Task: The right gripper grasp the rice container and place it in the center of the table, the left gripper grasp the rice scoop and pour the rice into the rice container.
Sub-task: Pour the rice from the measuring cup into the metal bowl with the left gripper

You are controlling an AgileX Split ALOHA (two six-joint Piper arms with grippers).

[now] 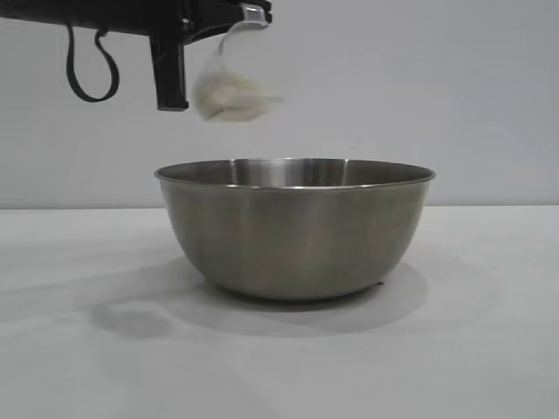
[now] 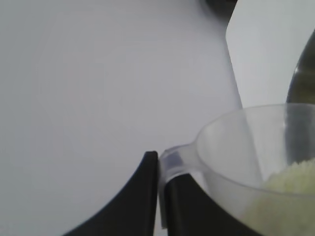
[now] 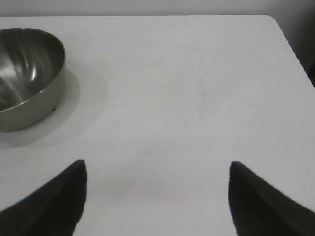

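Clamped tight, my left gripper (image 2: 158, 196) pinches one rice scoop (image 1: 234, 80) by its handle, at eleven o'clock above one rice container (image 1: 295, 229); rice (image 1: 225, 94) sits inside the scoop. Right gripper (image 3: 156, 196) gapes wide, holding nothing, over one table (image 3: 172, 88).

tabletop (image 1: 489, 349): plain white, wide, pretty much featureless
on it: just the bowl (image 1: 295, 229), steel, sitting upright, casting a soft shadow
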